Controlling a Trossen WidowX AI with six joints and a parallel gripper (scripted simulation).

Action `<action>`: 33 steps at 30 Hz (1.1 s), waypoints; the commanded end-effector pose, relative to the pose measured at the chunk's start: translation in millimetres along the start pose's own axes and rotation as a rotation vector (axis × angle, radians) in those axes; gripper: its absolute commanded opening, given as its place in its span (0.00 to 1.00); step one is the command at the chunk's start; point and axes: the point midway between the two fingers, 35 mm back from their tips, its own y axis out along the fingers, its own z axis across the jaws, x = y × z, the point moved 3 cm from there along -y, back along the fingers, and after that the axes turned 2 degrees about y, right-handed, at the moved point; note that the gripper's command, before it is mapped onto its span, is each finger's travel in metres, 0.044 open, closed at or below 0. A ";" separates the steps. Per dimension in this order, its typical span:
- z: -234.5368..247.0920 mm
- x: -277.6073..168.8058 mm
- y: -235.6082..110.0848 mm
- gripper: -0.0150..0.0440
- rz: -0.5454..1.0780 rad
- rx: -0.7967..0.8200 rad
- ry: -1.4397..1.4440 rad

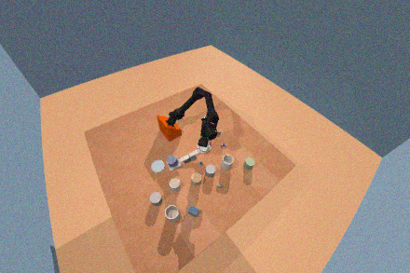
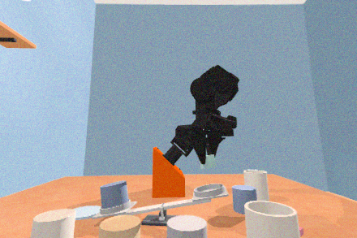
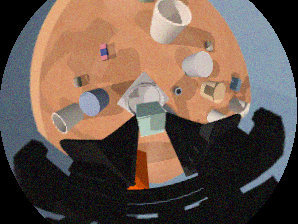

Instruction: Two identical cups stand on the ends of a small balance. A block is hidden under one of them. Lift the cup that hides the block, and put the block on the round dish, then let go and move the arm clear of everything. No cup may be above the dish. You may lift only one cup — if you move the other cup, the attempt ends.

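One blue-grey cup stands on the balance, on its low end at the lower left of the exterior view. The raised end carries only a bare grey pan. The block is out in the open. It hangs above that bare pan, well off the table, clamped between the fingers of the black gripper. The wrist view shows it squarely between the jaws.

By these pictures, the uncovering and the grasp look done. What is left is to carry the block to the round dish, which lies just beyond the low end of the balance at the lower left. Then the gripper must release it and the arm must draw away. The path runs close to the cup on the balance, which must not be nudged.

The block is a small pale green cube with flat faces. The dish is a thin, pale blue disc lying flat. The cup is a smooth tapered cylinder, mouth down. The balance is a slim grey beam on a small dark stand. Matte cream, tan and grey cylinders crowd the foreground, and a bright orange wedge stands behind.
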 end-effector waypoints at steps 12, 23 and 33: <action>-43.8 -23.9 -25.0 0.25 0.005 -0.029 0.000; -122.8 -87.8 -12.0 0.25 0.020 -0.053 0.007; -176.7 -163.5 8.3 0.25 0.034 -0.058 0.013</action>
